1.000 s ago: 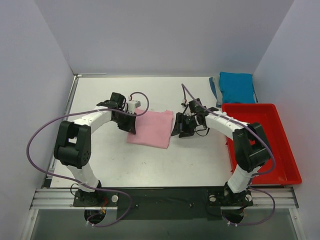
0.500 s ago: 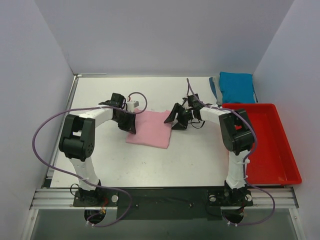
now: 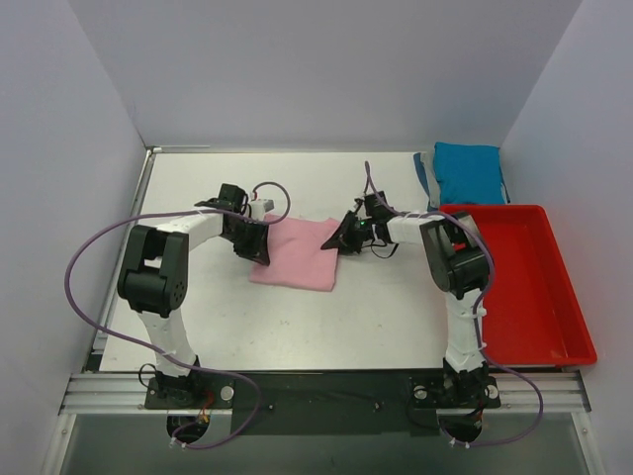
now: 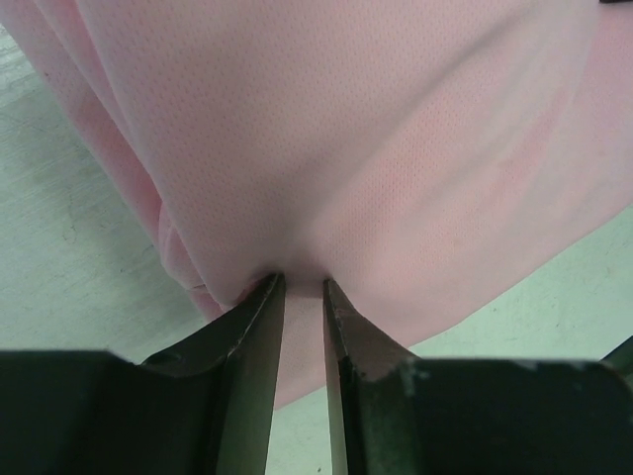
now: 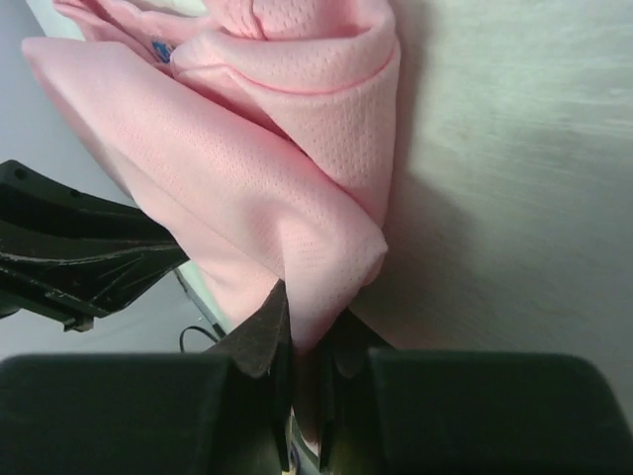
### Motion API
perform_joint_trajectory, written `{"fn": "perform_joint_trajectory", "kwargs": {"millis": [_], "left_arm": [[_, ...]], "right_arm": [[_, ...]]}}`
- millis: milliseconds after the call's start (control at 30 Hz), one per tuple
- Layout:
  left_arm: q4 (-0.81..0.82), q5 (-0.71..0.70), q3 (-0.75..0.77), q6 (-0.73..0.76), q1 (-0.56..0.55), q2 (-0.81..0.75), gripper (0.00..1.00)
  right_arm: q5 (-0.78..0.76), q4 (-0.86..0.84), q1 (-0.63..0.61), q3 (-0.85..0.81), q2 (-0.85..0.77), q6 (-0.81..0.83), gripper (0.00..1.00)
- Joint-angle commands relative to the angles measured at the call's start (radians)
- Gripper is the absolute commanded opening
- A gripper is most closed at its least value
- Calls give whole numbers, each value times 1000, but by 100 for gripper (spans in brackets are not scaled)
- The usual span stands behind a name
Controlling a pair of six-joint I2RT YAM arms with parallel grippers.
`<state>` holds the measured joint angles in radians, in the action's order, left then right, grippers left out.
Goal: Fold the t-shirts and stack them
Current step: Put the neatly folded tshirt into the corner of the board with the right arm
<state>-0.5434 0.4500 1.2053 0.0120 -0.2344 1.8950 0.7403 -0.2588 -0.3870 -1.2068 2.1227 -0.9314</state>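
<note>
The light pink t-shirt point(image 3: 299, 253) lies partly folded in the middle of the table. My left gripper point(image 3: 259, 241) is partly open at its left edge; in the left wrist view the pink cloth point(image 4: 376, 168) lies at the tips of the two fingers. My right gripper point(image 3: 336, 237) is shut on the shirt's far right corner; in the right wrist view the pink cloth point(image 5: 297, 198) bunches up from between the fingers and is lifted off the table. The teal blue t-shirt point(image 3: 468, 172) lies folded at the far right, away from both grippers.
A red plastic tray point(image 3: 554, 297) stands along the right side of the table, just in front of the teal shirt. Grey walls close the table at the back and both sides. Purple cables loop off both arms.
My right gripper has moved left and away from me onto the pink shirt's far right corner and closed on it. The right arm has swung inward. The left gripper has hardly moved.
</note>
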Motion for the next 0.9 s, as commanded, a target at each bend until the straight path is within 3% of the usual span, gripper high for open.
{"fn": "perform_joint_trajectory", "kwargs": {"millis": [0,67,100,133,233,500,867], "left_arm": [[-35,-33,66,26,18,16,36],[-76,-31,120,46,27,9,55],[-104,-37,141,57,36,6,73],[-116,-39,176,62,40,0,79],[-151,-60,230,81,55,-17,83],[-158,-105,244,111,60,-25,87],[-150,-126,228,123,61,-27,91]], "right_arm": [[-24,153,28,-89,-10,120,0],[-54,301,56,-164,-20,233,0],[-70,404,74,-216,-23,325,0],[-99,461,82,-258,-20,377,0],[-182,775,115,-467,9,666,0],[-494,1154,237,-862,106,1046,0],[-878,1169,290,-1178,171,1361,0]]}}
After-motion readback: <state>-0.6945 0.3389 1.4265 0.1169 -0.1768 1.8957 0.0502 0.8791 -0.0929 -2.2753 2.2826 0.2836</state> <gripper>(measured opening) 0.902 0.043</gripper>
